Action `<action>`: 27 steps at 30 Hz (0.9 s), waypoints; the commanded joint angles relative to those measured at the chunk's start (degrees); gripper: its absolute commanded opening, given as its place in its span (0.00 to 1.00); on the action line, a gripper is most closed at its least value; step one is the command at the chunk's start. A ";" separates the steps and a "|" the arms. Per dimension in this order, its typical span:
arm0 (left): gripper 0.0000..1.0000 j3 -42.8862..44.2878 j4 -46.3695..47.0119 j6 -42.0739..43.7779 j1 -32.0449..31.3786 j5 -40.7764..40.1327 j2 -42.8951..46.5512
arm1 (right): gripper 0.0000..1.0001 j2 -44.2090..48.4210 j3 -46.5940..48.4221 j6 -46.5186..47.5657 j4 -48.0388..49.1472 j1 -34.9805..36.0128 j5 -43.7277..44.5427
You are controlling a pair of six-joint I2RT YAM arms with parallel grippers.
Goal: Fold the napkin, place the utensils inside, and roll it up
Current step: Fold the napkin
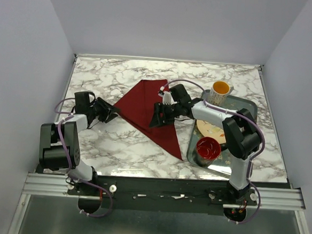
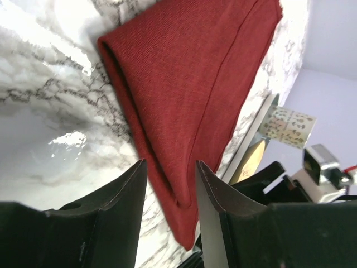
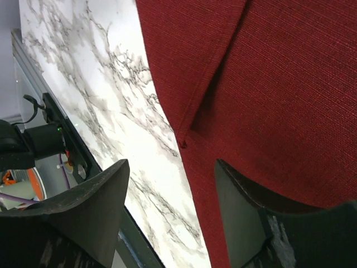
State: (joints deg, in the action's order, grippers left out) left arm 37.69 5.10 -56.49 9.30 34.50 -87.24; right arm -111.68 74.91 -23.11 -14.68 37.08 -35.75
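Observation:
The maroon napkin (image 1: 144,110) lies folded into a long triangle on the marble table, its point toward the near edge. My left gripper (image 1: 115,113) is at the napkin's left corner. In the left wrist view the gripper (image 2: 170,163) is open, with the folded edge of the napkin (image 2: 195,72) running into the gap between its fingers. My right gripper (image 1: 156,119) is low over the cloth's right side. In the right wrist view the gripper (image 3: 172,163) is open, one finger over the napkin (image 3: 268,84), the other over bare marble. The utensils are out of view.
A metal tray (image 1: 249,104) at the right holds a patterned mug (image 1: 220,92), a tan plate (image 1: 205,128) and a red mug (image 1: 208,148). The patterned mug (image 2: 287,125) also shows past the napkin in the left wrist view. The table's near rail (image 3: 72,156) runs well clear of the right gripper.

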 commanded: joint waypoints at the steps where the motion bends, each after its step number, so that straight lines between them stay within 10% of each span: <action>1: 0.47 -0.25 6.76 -2.92 0.11 1.19 -0.82 | 0.68 -2.75 0.58 -0.88 -0.18 0.36 -0.64; 10: 0.36 1.77 6.33 -4.51 0.81 -2.68 -3.03 | 0.63 -3.55 1.55 -1.23 -0.18 0.45 0.77; 16: 0.52 1.86 1.75 -1.17 0.89 -8.22 -0.82 | 0.62 -4.51 2.34 -1.85 -0.09 0.36 0.59; 27: 0.44 5.02 2.46 -0.02 0.81 -9.98 -5.48 | 0.62 -5.13 3.48 -2.64 -0.09 0.54 0.15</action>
State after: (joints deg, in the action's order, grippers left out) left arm 40.49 7.57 -57.91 9.76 26.59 -90.70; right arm -115.33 76.79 -25.06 -14.70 37.08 -35.66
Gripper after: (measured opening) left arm 0.456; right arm 0.625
